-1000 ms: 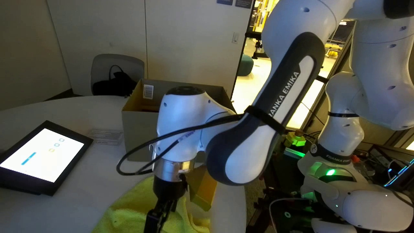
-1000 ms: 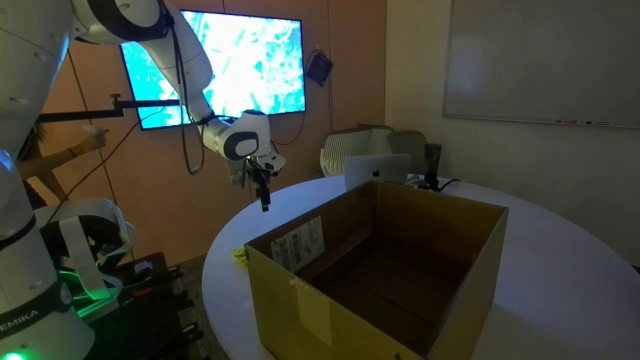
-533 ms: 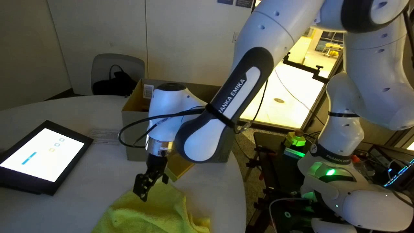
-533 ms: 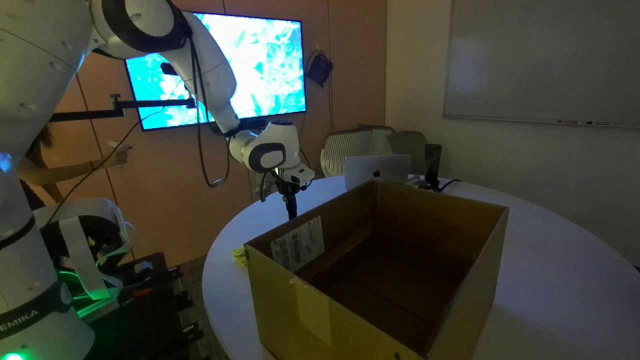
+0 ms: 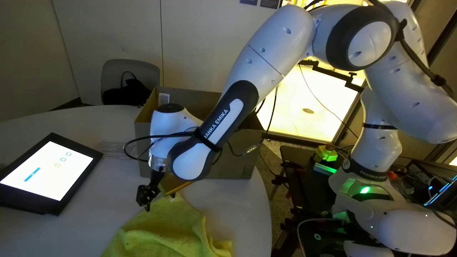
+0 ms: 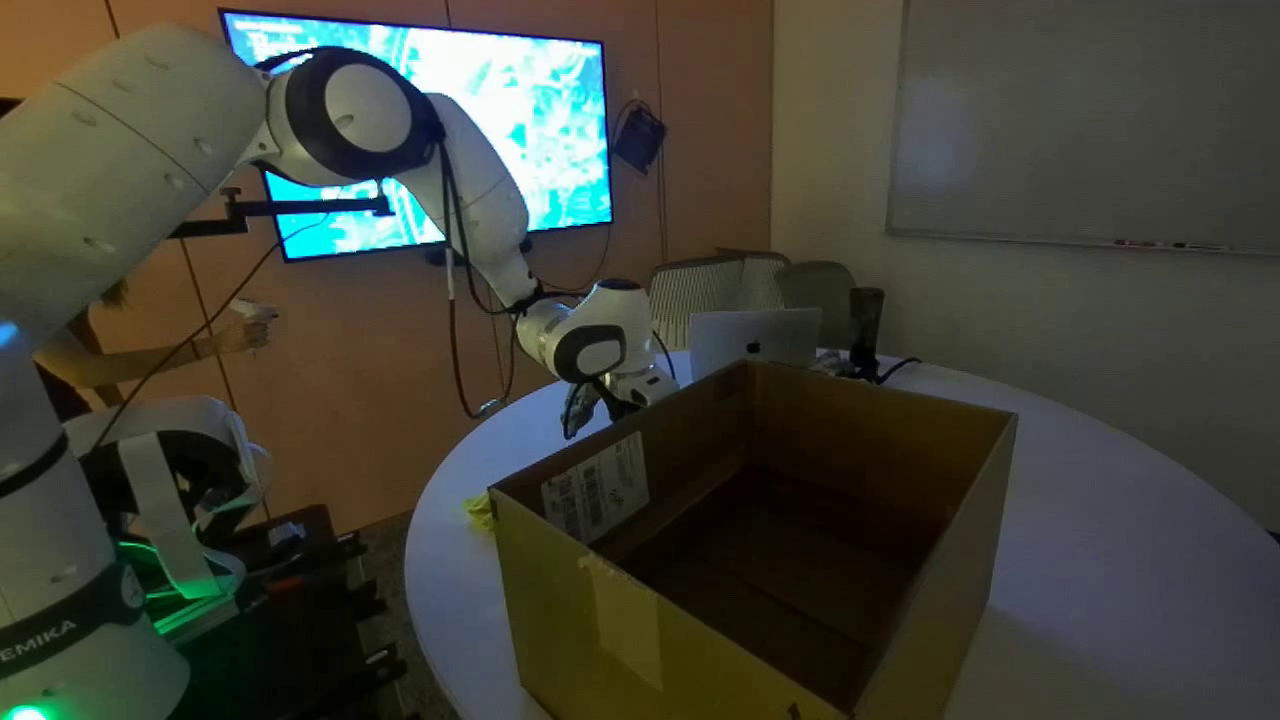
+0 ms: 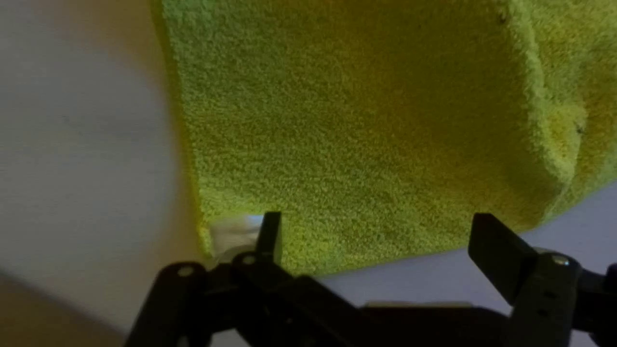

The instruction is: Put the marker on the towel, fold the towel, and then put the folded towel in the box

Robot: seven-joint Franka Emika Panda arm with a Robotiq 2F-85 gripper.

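Presently the fingers point(image 7: 503, 260) are released, and in the wrist view they stand wide apart. One of them covers a part of the towel point(image 7: 337, 144) close to its corner, where also a pale patch point(image 7: 234, 236) is seen; what this patch is, I cannot tell. The opposite finger covers a bit of the towel's edge. Whether they touch it or hang above it, I cannot tell either. The towel lies on the bench point(image 7: 96, 120), quite flat in its middle, and at one side it is crumpled up. In an exterior view the arm point(image 5: 228, 110) reaches down to that end of the towel which is nearest to the box point(image 5: 232, 166). The box stands upright on the bench, near the towel, and its top is open. A white label point(image 6: 597, 487) is on its inner side. The lit tablet point(image 5: 50, 171) lies on the bench, apart from the towel. Farther, behind the bench, there is a chair point(image 5: 114, 76) with a black bag point(image 5: 126, 92) on it. In an exterior view a laptop point(image 6: 760, 335) stands open far on the bench, and on the wall point(image 6: 700, 150) behind hangs a bright TV point(image 6: 500, 130)
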